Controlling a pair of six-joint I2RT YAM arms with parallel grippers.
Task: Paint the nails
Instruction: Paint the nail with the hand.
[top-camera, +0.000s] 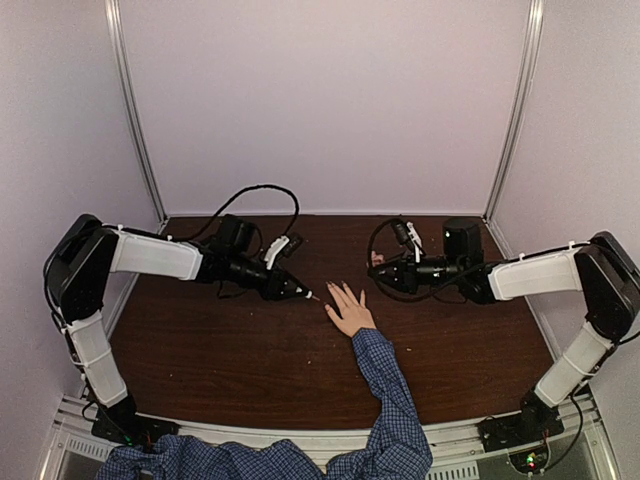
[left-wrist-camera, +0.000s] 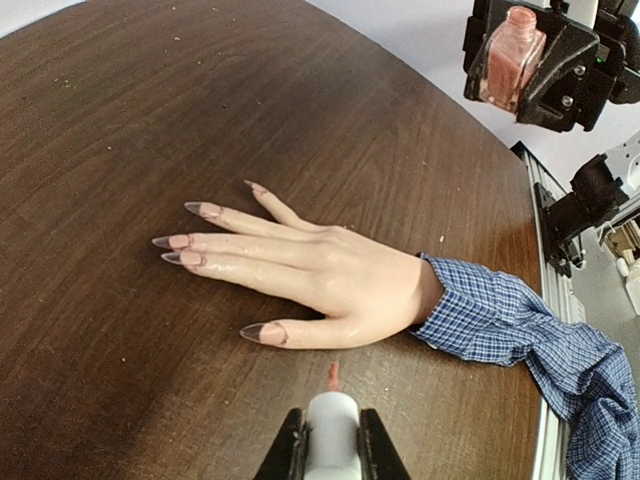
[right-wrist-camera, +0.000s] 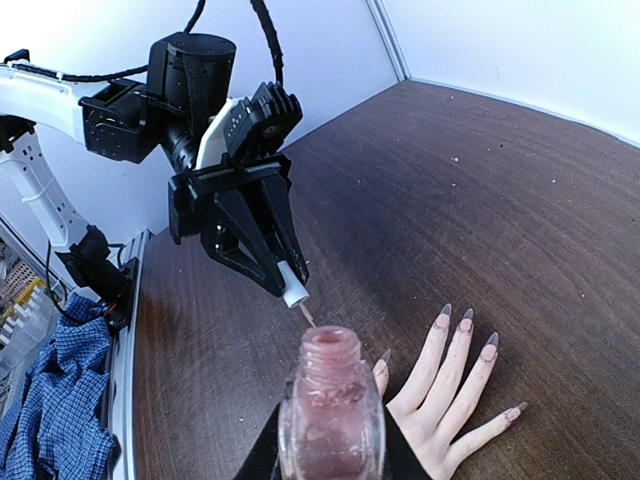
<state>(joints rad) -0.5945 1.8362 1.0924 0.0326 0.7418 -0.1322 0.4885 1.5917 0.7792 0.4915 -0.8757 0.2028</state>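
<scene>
A light-skinned hand (top-camera: 349, 312) lies flat on the dark wooden table, fingers spread and pointing toward the far wall. Its long pointed nails (left-wrist-camera: 262, 333) are pinkish with dark tips. My left gripper (left-wrist-camera: 331, 428) is shut on the white brush cap (left-wrist-camera: 332, 425). The small pink brush tip (left-wrist-camera: 333, 376) hovers just short of the thumb, apart from it. My right gripper (right-wrist-camera: 330, 452) is shut on an open glass bottle of pink polish (right-wrist-camera: 331, 410), held upright above the table beyond the hand. In the top view the left gripper (top-camera: 300, 291) sits left of the fingertips and the right gripper (top-camera: 380, 272) right of them.
A blue checked sleeve (top-camera: 385, 385) runs from the wrist to the near table edge. Black cables (top-camera: 262, 190) loop behind the left arm. Pale walls enclose the table (top-camera: 200, 360) on three sides. Bunched blue checked cloth (right-wrist-camera: 55, 400) hangs past the table edge.
</scene>
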